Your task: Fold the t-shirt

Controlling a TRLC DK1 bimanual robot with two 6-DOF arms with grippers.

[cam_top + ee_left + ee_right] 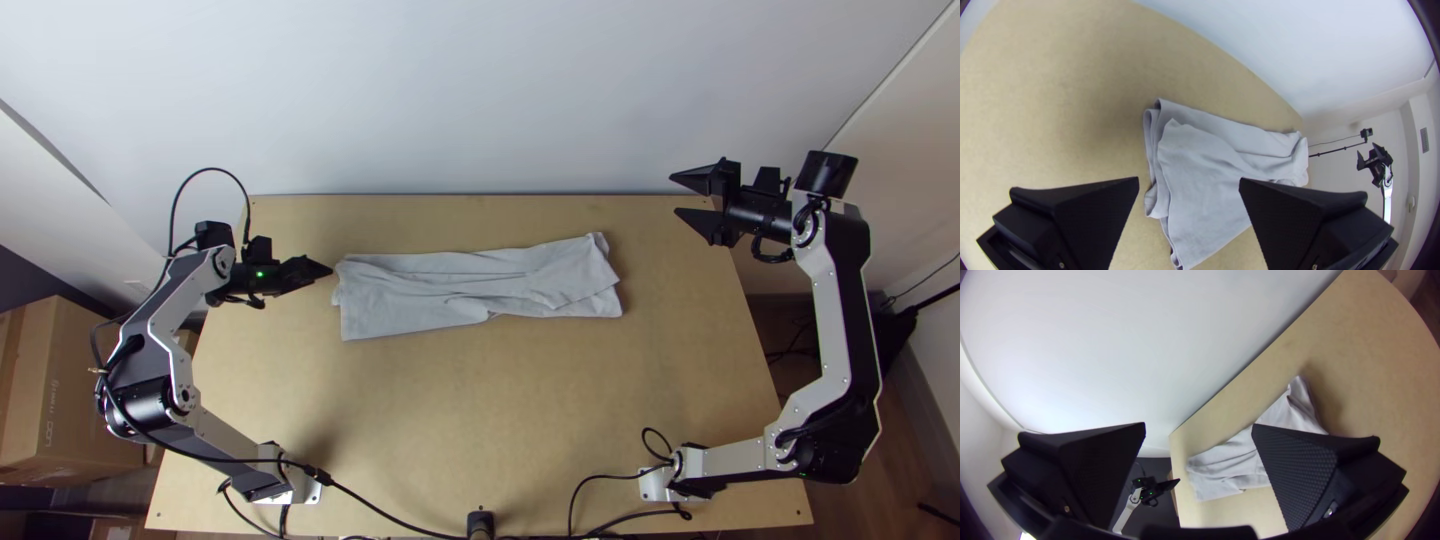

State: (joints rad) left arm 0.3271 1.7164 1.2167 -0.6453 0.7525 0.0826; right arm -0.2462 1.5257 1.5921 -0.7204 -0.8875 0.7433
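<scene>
Pale grey cloth t-shirt (pixel 390 308) lies as a long, creased, folded strip across the light wooden table (pixel 450 410), nearer its far edge. Left black two-fingered gripper (pixel 328 269), fingers parted and holding nothing, is just beside the strip's left end in the top view; right black gripper (pixel 675 195), likewise spread and unloaded, sits apart beyond its right end.
</scene>
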